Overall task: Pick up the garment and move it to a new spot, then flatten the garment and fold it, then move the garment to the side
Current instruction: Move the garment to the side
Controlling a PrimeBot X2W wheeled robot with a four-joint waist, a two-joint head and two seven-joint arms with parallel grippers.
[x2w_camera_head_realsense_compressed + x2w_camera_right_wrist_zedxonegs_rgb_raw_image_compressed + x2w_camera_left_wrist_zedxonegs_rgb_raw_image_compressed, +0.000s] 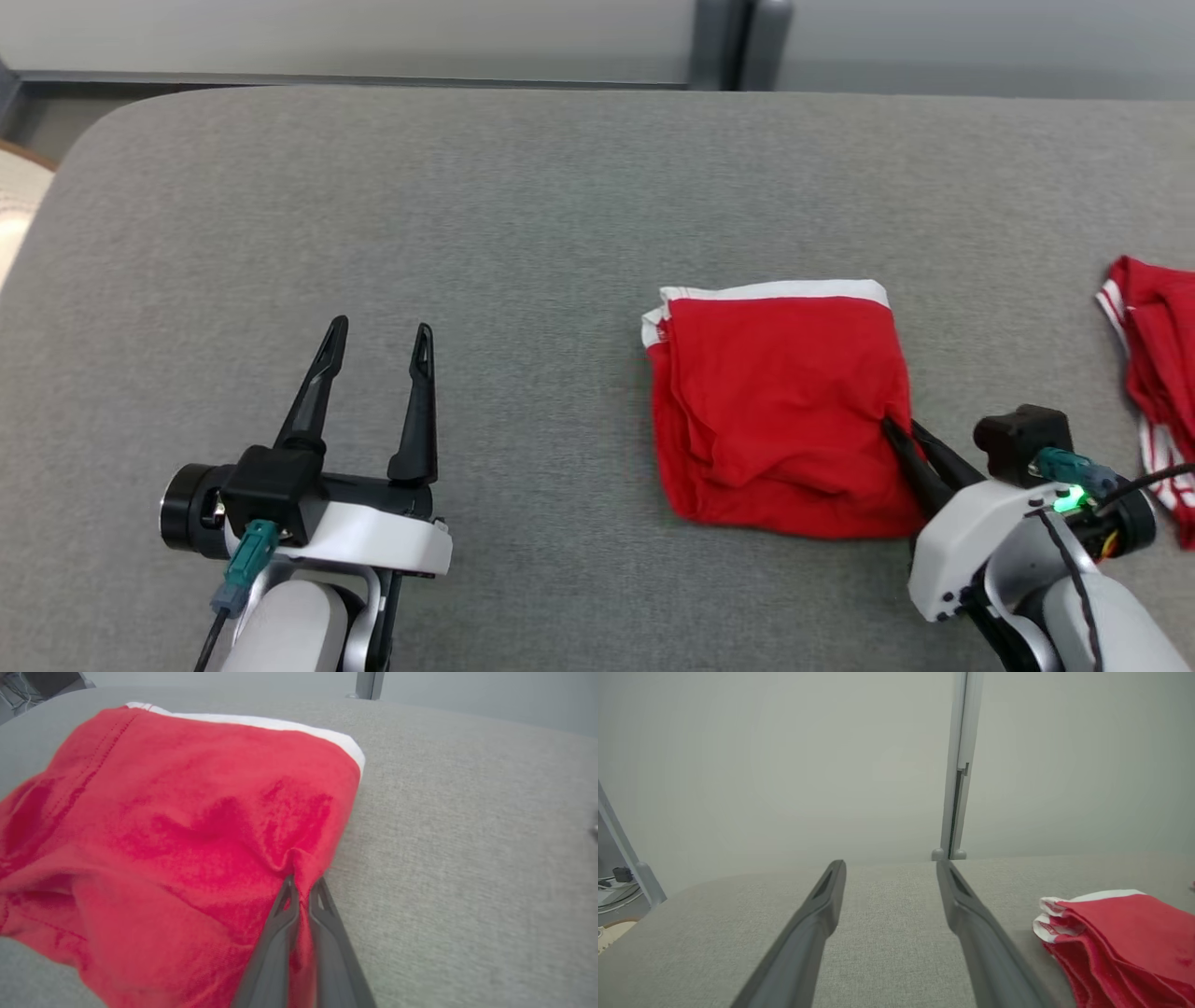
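Folded red soft-knit garment (pixel 780 411), roughly square, white band along far edge, flat on grey woven-textured padded surface (pixel 467 233), right of centre. Puckered right edge pinched tight in right gripper (pixel 900 427). Left gripper (pixel 381 327) spread wide, holding nothing. Band plain, no print visible.

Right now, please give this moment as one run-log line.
right gripper: shut on folded red garment, its right edge | left gripper: open, apart from garment | garment: lying on grey surface | other red cloth: far right
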